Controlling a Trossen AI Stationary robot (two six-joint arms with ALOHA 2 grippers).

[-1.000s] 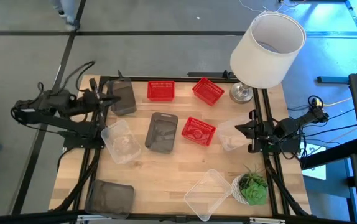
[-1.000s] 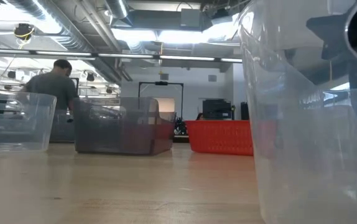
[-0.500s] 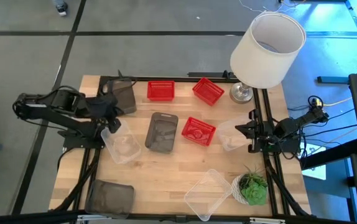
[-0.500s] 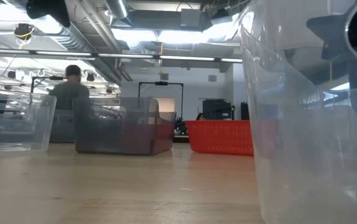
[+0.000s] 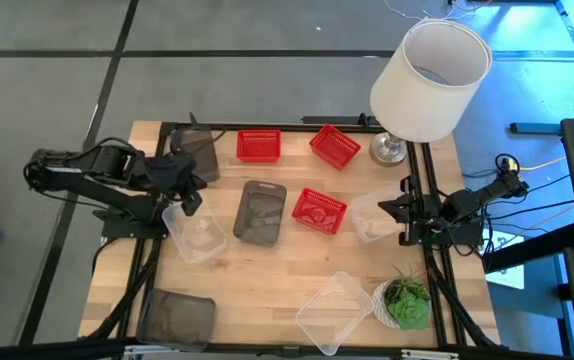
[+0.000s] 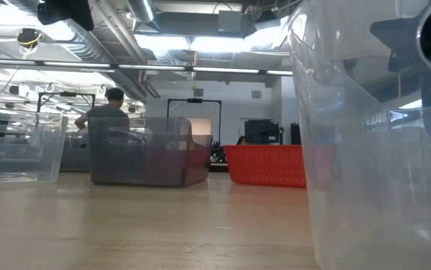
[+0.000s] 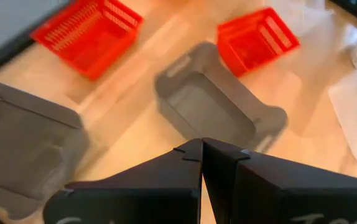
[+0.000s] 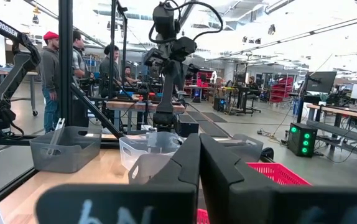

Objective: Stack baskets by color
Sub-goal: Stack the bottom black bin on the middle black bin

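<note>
Three red mesh baskets stand on the table's far and middle part. Smoky grey baskets sit at the middle, the far left and the near left corner. Clear baskets rest at the left, the near right and the right edge. My left gripper hangs shut above the table, between the far-left grey basket and the left clear one, pointing slantwise down toward the middle grey basket. My right gripper waits shut at the right edge, holding nothing.
A large white lampshade stands at the far right corner and a small green plant at the near right corner. A bare patch of tabletop lies at the near side between the grey basket and the clear one. In the low view a person stands in the room beyond.
My left gripper has come out from the table's left edge toward the right and near side, sinking a little. It has tipped its fingers downward and rolled about its own line, staying shut. The baskets have kept their places. The person behind has walked rightward in the low view.
</note>
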